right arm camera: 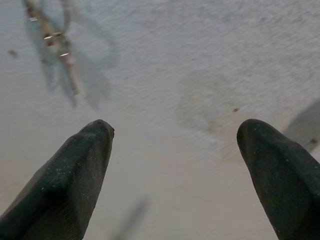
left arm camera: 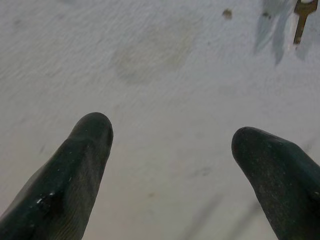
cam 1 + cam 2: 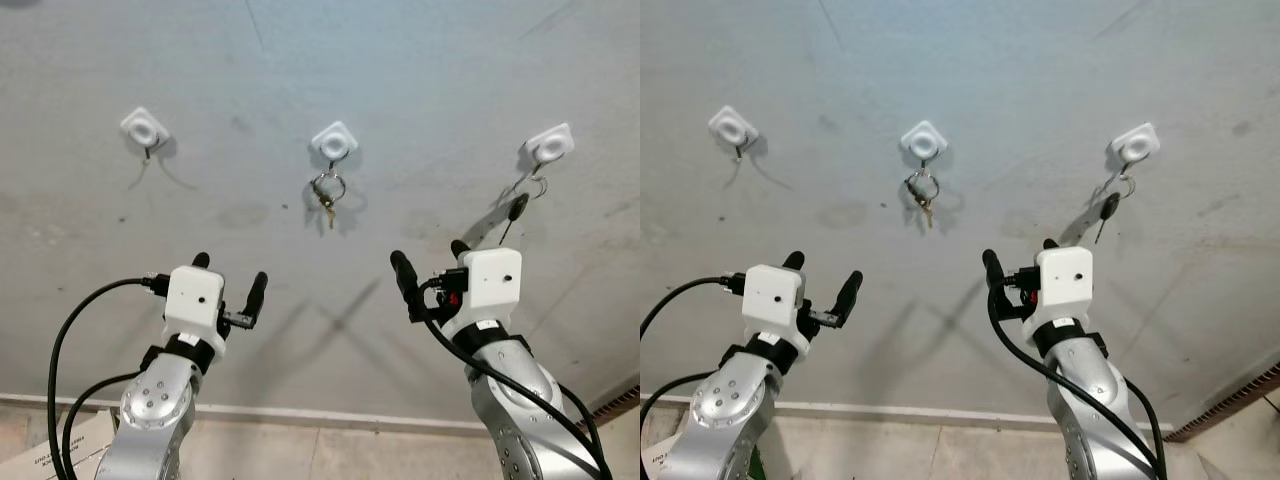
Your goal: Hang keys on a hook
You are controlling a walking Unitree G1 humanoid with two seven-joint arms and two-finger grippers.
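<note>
Wall (image 3: 300,60): grey, matte, faintly stained
Hooks: three white rounded-square pads, upper frame
Keys (image 3: 327,195): metal ring, centre hook (image 3: 334,141)
Left gripper (image 3: 230,288): fingers spread, empty
Right gripper (image 3: 430,268): fingers spread, empty

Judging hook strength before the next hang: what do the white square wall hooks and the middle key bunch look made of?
White square wall hooks: likely moulded plastic, smooth matte pads with thin dark prongs. Middle key bunch: metal, shiny ring, brassy key.

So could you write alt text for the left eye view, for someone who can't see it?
Three white wall hooks in a row: keys hang on the middle hook and the right hook. Below, the left pincer and right pincer are raised, open and empty.
</note>
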